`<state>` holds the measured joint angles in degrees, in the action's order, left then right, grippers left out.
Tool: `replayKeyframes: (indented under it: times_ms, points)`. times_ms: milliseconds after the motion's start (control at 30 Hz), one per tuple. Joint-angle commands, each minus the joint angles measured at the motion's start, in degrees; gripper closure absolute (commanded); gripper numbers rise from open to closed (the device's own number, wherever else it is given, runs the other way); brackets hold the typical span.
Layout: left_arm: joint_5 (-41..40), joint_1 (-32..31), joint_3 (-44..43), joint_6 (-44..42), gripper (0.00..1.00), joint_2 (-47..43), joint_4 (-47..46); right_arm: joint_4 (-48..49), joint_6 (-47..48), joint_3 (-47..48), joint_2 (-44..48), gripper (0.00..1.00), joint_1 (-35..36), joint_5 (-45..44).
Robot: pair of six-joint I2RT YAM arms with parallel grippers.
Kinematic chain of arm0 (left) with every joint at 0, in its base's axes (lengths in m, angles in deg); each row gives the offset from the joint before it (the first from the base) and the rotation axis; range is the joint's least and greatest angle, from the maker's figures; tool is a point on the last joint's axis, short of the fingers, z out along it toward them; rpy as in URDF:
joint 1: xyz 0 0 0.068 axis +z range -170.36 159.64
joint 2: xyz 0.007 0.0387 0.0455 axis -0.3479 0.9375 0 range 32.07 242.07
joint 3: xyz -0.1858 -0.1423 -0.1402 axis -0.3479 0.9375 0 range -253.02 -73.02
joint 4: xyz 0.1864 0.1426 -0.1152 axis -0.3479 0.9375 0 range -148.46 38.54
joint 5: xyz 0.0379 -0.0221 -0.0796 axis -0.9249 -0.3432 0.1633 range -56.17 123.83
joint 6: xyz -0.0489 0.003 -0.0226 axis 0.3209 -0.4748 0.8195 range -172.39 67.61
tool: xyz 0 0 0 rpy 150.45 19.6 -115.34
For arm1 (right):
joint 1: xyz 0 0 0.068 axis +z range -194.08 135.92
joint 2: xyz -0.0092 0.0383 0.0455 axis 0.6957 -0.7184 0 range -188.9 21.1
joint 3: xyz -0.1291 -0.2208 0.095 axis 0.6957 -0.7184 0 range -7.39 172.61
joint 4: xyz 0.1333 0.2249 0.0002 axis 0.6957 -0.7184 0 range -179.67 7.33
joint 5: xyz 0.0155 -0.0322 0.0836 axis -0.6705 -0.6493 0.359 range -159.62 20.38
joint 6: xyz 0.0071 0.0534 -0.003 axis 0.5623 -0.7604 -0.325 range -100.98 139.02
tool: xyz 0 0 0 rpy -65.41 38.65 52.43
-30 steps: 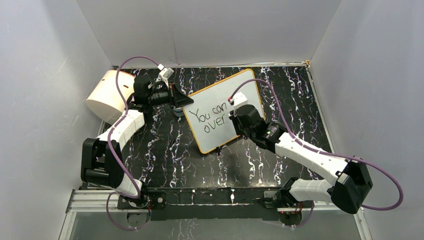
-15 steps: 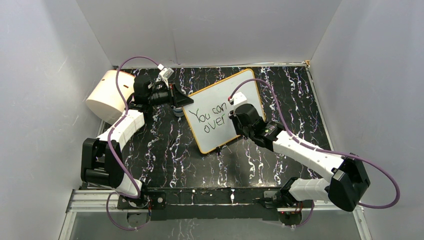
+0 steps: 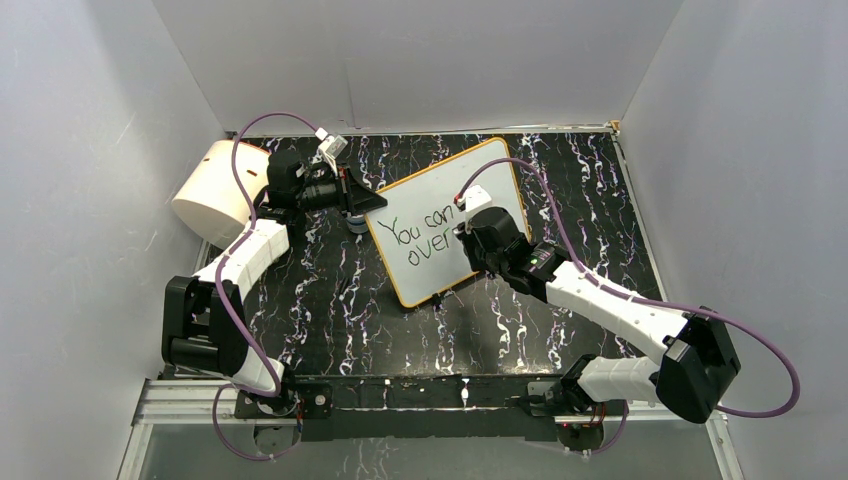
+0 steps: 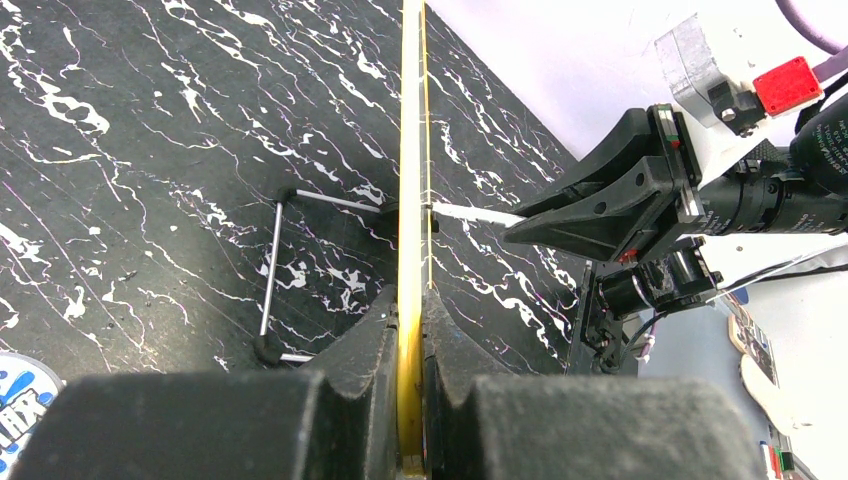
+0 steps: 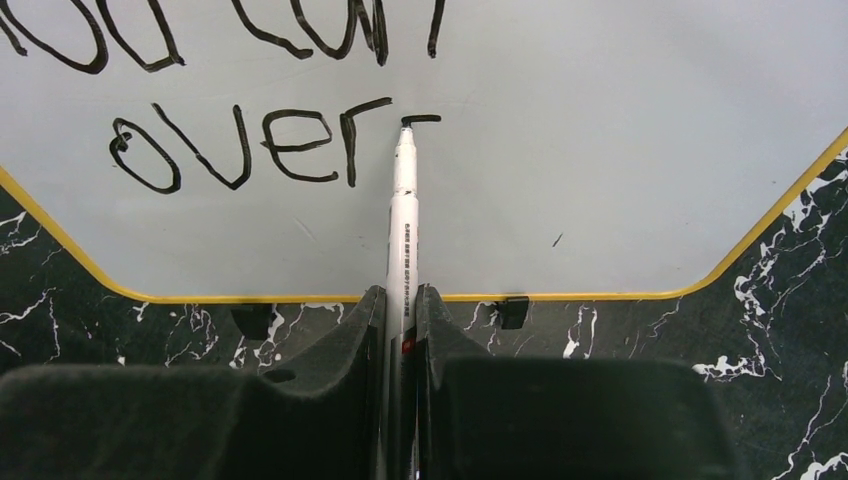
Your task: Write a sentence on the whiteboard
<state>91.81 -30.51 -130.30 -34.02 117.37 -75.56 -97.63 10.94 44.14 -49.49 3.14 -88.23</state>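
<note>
**Item 1: the whiteboard** (image 3: pixel 440 185). Glossy white with a yellow rim. It stands propped on its lower edge on the table (image 3: pixel 330 290), slightly toward 12 o'clock from the table's centre, and appears slightly turned in the top view. The left wrist view shows it edge-on (image 4: pixel 411 150). Two black clip feet (image 5: pixel 513 312) sit at its lower rim, and a wire stand (image 4: pixel 272 270) rests behind it.

**Item 2: the sentence** (image 3: pixel 425 238). Black marker lettering reading "You can" with "over" beneath it (image 5: pixel 245 140). A short fresh stroke sits just at 3 o'clock of the "r".

**Item 3: left gripper** (image 3: pixel 358 205). It is at the board's 9 o'clock edge, with its fingers pressed together on the yellow rim (image 4: pixel 411 330).

**Item 4: right gripper** (image 3: pixel 470 232). It is at 3 o'clock of the lettering, with its jaws clamped on the marker (image 5: pixel 403 220), whose barrel runs between the pads (image 5: pixel 402 310).

**Item 5: the marker.** White barrel, black tip. The tip touches the board face at the short stroke.

**Item 6: cream cylinder** (image 3: pixel 215 190). It lies on its side at 9 o'clock of the board, well apart from it and beyond the left arm.
</note>
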Motion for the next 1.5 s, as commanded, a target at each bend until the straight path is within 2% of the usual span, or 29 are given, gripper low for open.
replayKeyframes:
  times_ms: [0,333,700,1467]
  points:
    - [1.6,-1.9,1.1,-2.8,1.00,1.4,7.1,0.7,0.7,-0.1,0.6,1.00,-0.2,2.5]
    - [1.6,-2.0,1.2,-2.8,1.00,1.4,7.1,-2.4,0.7,-0.8,0.4,1.00,-0.1,3.9]
    - [1.5,-2.0,1.2,-2.8,1.00,1.4,7.1,-4.7,0.0,-0.5,-0.3,1.00,-0.6,-0.5]
    - [1.5,-2.0,1.2,-2.9,1.00,1.3,7.1,2.4,-0.1,-0.7,3.2,1.00,-3.0,-1.3]
